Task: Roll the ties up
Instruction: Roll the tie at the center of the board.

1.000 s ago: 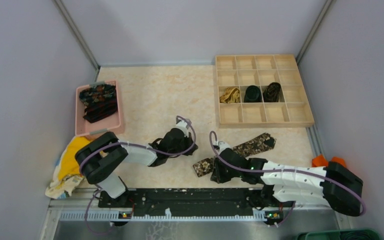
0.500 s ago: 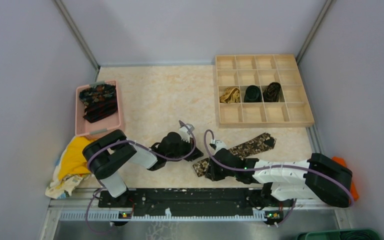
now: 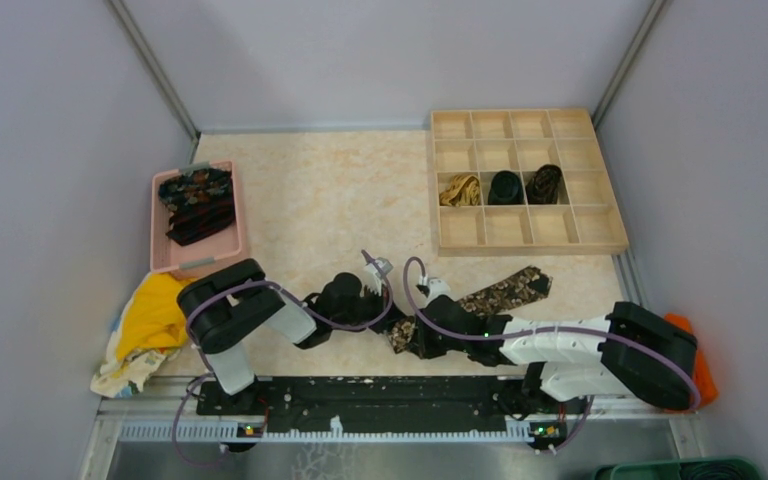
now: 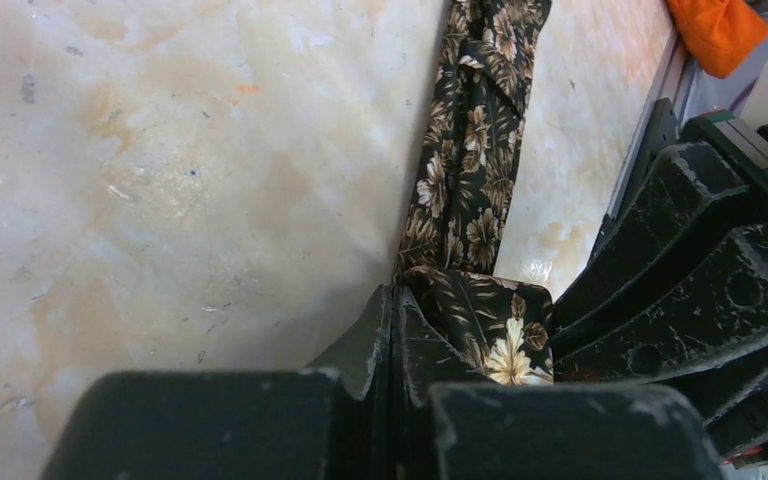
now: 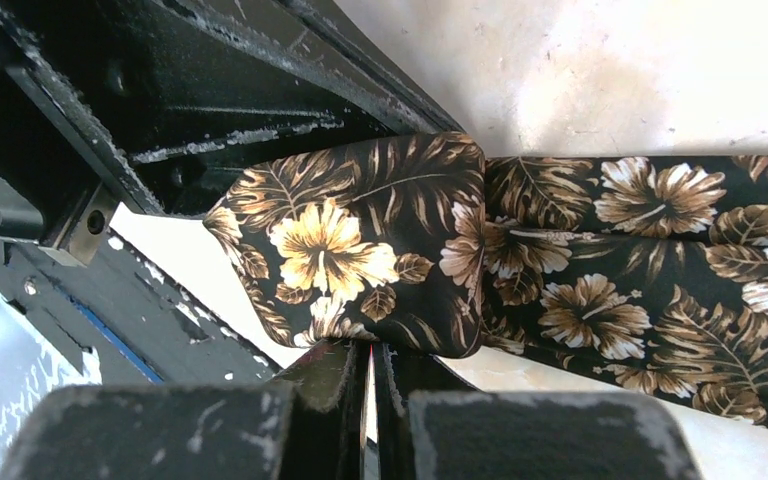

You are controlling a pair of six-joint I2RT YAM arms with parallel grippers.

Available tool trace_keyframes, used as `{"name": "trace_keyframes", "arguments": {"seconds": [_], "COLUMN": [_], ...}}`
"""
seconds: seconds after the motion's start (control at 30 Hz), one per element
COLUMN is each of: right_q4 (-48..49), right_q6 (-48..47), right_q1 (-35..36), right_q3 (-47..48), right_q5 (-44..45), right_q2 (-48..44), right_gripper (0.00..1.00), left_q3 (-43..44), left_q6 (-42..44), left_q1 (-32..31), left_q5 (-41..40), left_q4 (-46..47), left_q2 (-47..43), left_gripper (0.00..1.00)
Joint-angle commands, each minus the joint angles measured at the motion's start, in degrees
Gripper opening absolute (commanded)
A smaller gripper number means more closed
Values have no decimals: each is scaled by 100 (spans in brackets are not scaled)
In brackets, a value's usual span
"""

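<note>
A black tie with a tan floral print lies slanted on the table, its near end folded over into a short flap. My left gripper is shut, and its tips rest against the flap's left edge. My right gripper is also shut. Its tips press at the flap's near edge from the other side, with no cloth seen between the fingers. The rest of the tie runs away flat toward the far right.
A wooden divided box at the back right holds three rolled ties. A pink tray at the left holds more ties. A yellow cloth lies at the near left and an orange cloth at the near right.
My left gripper has moved right to the tie's near end. My right gripper has shifted left to meet it, and both now sit at the folded flap.
</note>
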Motion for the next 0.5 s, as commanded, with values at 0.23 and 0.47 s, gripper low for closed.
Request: {"name": "trace_keyframes", "arguments": {"seconds": [0.23,0.47], "right_q4": [-2484,-3905], "right_q6": [-214,-342], "right_q1": [453,1198], "right_q3": [845,2274], "right_q5": [1049,2124], "right_q2": [-1031,-367], "right_gripper": [0,6], "left_q3": [306,326], "left_q6": [-524,-1500], "left_q1": [480,595], "left_q5": [-3250,-5123], "left_q4": [-3396,-5776], "left_q2": [-1250,-3501], "left_gripper": [0,0]}}
